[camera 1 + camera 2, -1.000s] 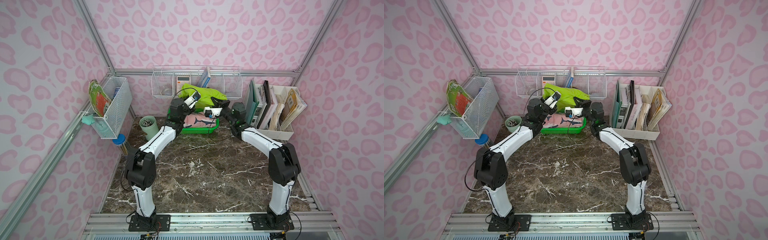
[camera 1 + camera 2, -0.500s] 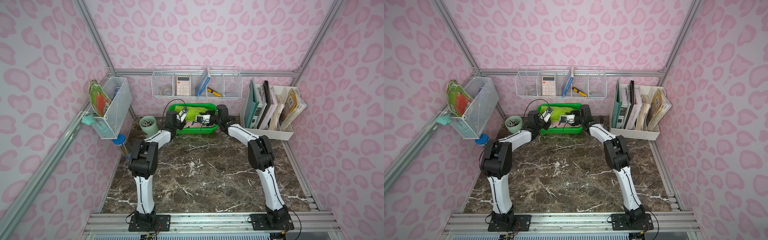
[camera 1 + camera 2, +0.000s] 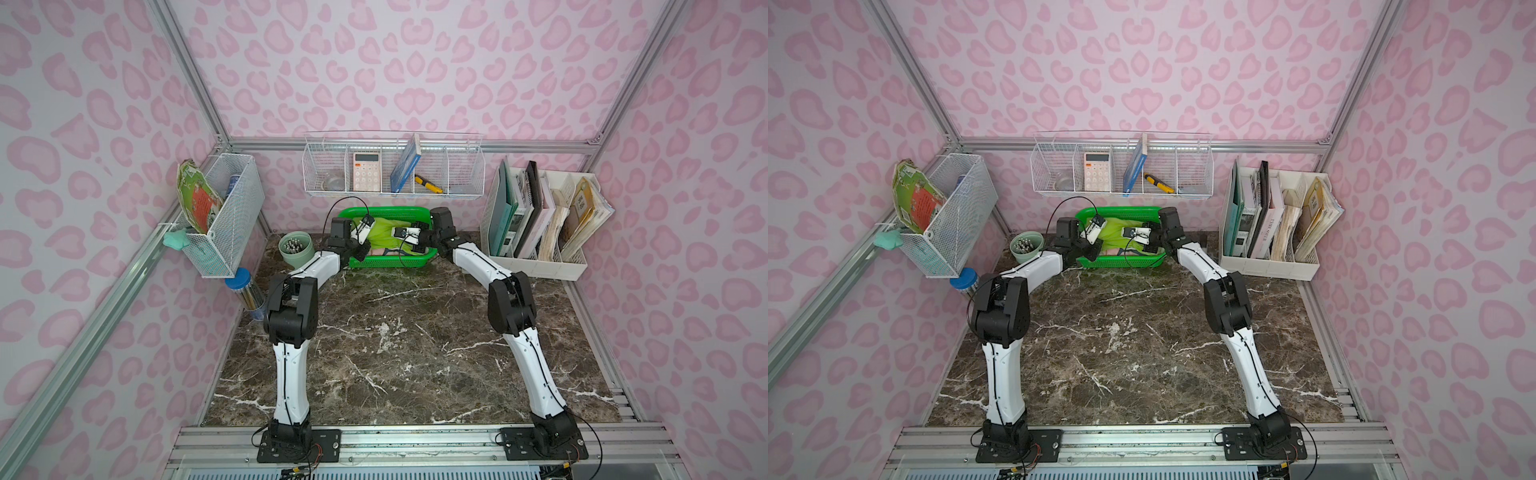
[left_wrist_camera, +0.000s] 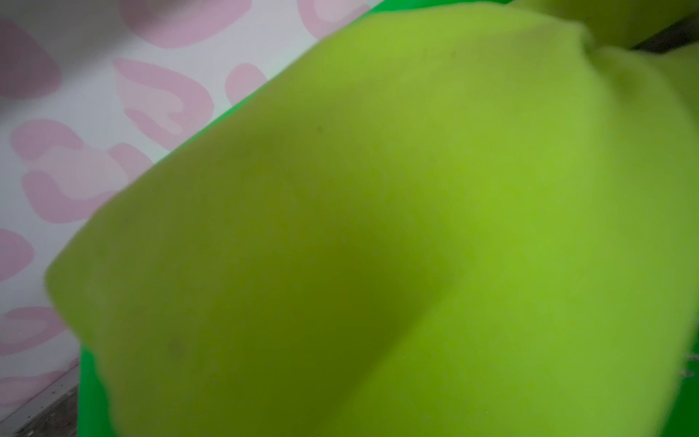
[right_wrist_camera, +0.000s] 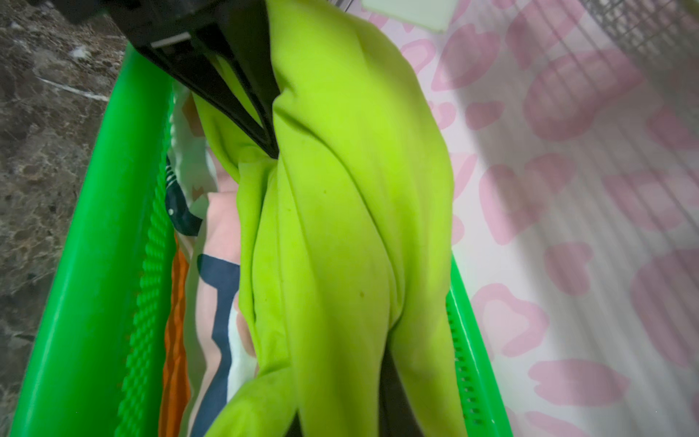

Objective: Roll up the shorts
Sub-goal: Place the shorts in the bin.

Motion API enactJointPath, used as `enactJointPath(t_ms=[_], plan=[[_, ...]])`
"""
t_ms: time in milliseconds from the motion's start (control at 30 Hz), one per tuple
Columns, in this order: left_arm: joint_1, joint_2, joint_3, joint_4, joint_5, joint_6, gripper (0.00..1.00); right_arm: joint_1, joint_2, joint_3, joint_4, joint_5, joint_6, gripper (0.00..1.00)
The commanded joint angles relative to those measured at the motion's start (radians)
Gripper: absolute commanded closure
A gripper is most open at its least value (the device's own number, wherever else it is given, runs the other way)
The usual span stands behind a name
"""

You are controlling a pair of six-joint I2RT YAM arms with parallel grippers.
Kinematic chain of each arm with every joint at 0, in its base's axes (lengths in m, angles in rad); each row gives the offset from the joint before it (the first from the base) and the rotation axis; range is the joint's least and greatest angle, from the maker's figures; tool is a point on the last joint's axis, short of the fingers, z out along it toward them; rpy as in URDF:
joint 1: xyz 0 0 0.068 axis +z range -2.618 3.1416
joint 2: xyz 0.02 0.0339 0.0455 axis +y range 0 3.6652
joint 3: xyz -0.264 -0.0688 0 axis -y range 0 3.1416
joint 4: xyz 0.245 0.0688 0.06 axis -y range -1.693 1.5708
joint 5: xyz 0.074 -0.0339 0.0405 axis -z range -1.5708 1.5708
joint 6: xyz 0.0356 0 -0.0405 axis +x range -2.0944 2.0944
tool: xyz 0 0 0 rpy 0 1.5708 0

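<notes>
The lime green shorts (image 3: 380, 235) (image 3: 1115, 235) hang low between my two grippers inside the green basket (image 3: 386, 262) at the back of the table. The pink shorts (image 5: 223, 227) with navy-and-white print lie under them in the basket. My left gripper (image 5: 270, 149) (image 3: 368, 243) is shut on a fold of the lime cloth. In the left wrist view the lime shorts (image 4: 378, 227) fill the picture and hide the jaws. My right gripper (image 3: 401, 245) is shut on the other end, and the cloth drapes over its dark fingers (image 5: 395, 393).
A wire shelf (image 3: 392, 166) with a calculator hangs on the back wall just above the basket. A white file rack (image 3: 540, 224) stands to the right, a green pen cup (image 3: 296, 249) to the left. A wire bin (image 3: 220, 220) hangs on the left wall. Marble table (image 3: 395, 340) lies in front.
A second ago both grippers held the lime shorts high in front of the wire shelf. They have come down, and the shorts now hang low in the basket.
</notes>
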Motion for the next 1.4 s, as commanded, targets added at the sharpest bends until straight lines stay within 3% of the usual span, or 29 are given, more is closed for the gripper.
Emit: enactJointPath(t_ms=[0,67,133,300,433,467,567,633,667,767,933,1167,1367], plan=[[0.03,-0.003,0.001,-0.241,-0.105,-0.059,0.76,-0.019,0.018,0.004,-0.18,0.106,0.059,1.0],[0.03,-0.054,-0.036,-0.215,-0.054,-0.083,0.56,-0.021,0.019,0.004,-0.182,0.1,0.052,1.0],[0.031,-0.119,-0.079,-0.169,0.002,-0.109,0.44,-0.018,0.018,-0.001,-0.186,0.105,0.038,1.0],[0.031,-0.249,-0.131,-0.122,0.092,-0.186,0.34,-0.007,0.017,-0.007,-0.177,0.132,0.021,1.0],[0.03,-0.387,-0.283,0.065,0.164,-0.229,0.31,0.003,0.017,-0.01,-0.171,0.142,0.014,1.0],[0.031,-0.416,-0.314,0.099,0.178,-0.239,0.21,0.004,0.017,-0.011,-0.171,0.143,0.012,1.0],[0.031,-0.481,-0.343,0.14,0.222,-0.289,0.21,0.01,0.017,-0.011,-0.172,0.149,0.005,1.0],[0.031,-0.492,-0.341,0.178,0.262,-0.326,0.3,0.012,0.017,-0.011,-0.171,0.153,-0.001,1.0],[0.03,-0.486,-0.332,0.193,0.277,-0.341,0.42,0.014,0.016,-0.011,-0.171,0.156,-0.004,1.0],[0.03,-0.429,-0.28,0.238,0.303,-0.367,0.98,0.019,0.013,-0.017,-0.168,0.164,-0.011,1.0],[0.028,-0.259,-0.12,0.266,0.396,-0.419,1.0,0.018,0.004,-0.028,-0.169,0.163,-0.009,1.0],[0.005,-0.04,0.073,0.254,0.438,-0.467,1.0,0.016,0.0,-0.041,-0.163,0.154,-0.005,1.0],[-0.009,0.052,0.057,0.189,0.393,-0.432,1.0,0.015,-0.007,-0.045,-0.174,0.131,-0.01,1.0]])
